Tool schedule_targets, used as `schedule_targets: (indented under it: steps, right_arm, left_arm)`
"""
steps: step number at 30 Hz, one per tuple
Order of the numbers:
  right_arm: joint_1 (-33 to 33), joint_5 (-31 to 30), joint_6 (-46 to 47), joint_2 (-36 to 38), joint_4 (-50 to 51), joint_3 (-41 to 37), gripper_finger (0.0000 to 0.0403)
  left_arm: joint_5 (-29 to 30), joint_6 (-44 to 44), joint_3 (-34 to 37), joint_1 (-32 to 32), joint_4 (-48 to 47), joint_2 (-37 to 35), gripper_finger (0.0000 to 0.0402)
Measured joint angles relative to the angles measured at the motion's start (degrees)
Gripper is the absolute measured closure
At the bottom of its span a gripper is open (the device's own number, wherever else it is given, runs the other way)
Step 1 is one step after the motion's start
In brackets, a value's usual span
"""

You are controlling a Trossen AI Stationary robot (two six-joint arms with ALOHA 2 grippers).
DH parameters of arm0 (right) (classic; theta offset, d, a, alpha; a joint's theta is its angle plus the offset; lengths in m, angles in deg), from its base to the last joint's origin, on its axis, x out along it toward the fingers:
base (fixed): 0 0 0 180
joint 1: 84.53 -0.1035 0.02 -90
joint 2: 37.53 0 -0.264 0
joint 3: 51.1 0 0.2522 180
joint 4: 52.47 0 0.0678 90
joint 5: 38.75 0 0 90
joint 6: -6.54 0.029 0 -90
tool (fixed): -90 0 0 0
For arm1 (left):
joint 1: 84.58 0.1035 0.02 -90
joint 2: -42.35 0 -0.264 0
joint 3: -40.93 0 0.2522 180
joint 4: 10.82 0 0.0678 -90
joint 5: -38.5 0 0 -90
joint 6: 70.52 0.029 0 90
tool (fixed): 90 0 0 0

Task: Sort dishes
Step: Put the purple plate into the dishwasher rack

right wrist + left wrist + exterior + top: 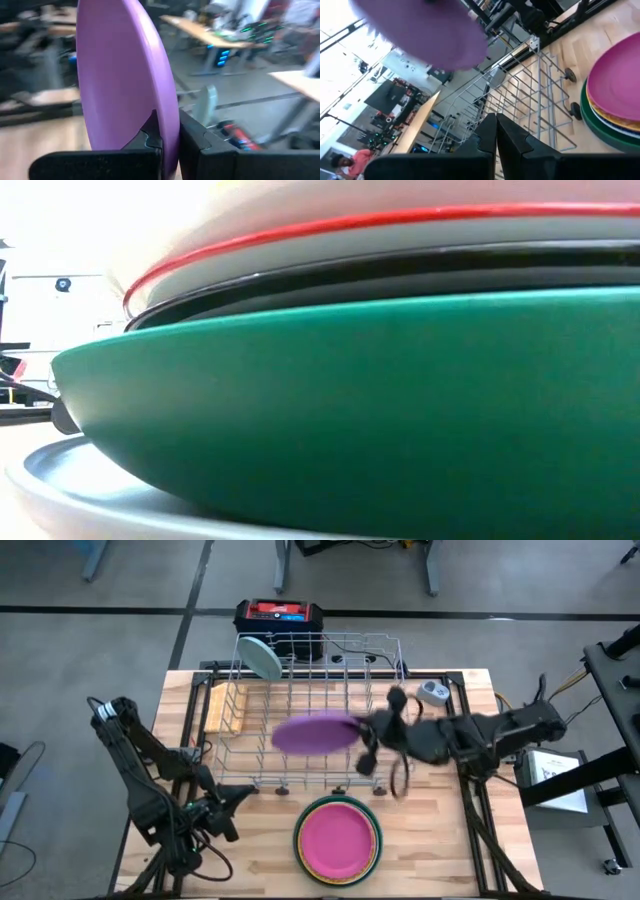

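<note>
My right gripper (pixel 362 730) is shut on a purple plate (pixel 315 731) that hangs over the silver wire rack (pixel 300 755). A pale blue plate (pixel 263 657) stands on edge in the rack's far left corner. A stack of plates with a pink one on top (pixel 338 838) lies on the table in front of the rack; the low view shows its green plate (pixel 350 400) resting on a grey one (pixel 80 480). My left gripper (pixel 243 797) waits shut near the rack's near left corner, holding nothing. My right gripper pinches the purple plate's rim (pixel 171 131) between its two fingers, one on each face. The fingers come about level from the table's right side. The plate is lifted clear above the rack, tilted, reaching out toward the table's left.
A red and black box (pixel 280 615) sits behind the rack, and a small white device (pixel 432 692) lies at the rack's far right. A wooden board (pixel 222 705) stands at the rack's left end. Bare tabletop lies either side of the stack.
</note>
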State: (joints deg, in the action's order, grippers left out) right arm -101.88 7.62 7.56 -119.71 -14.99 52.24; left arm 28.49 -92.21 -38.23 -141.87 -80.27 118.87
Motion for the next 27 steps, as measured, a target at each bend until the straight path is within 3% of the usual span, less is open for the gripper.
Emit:
schedule_targets:
  steps: [4, 7, 10, 15, 27]
  right_arm:
    - [8.11, 0.99, -3.82, -0.42, -5.43, 0.00, 0.0389]
    - [13.58, 5.40, -4.12, -1.43, -9.85, -0.04, 0.0387]
    - [17.87, 10.88, -4.12, -3.29, -15.84, -0.04, 0.0386]
    - [22.98, 12.22, -4.21, -8.29, -23.77, -0.04, 0.0386]
    - [28.69, 10.09, -3.47, -22.79, -36.01, 0.81, 0.0385]
  left_arm:
    - [-0.98, -1.30, 0.00, -0.17, -3.66, -0.81, 0.0402]
    - [-1.28, -5.12, 0.00, -0.18, -8.89, -1.10, 0.0402]
    - [-2.12, -14.55, 0.26, -0.18, -17.32, -1.35, 0.0402]
    - [-3.44, -30.75, 2.67, -0.20, -29.07, -1.60, 0.0402]
    - [-5.25, -37.15, 14.08, -0.20, -30.45, -6.09, 0.0402]
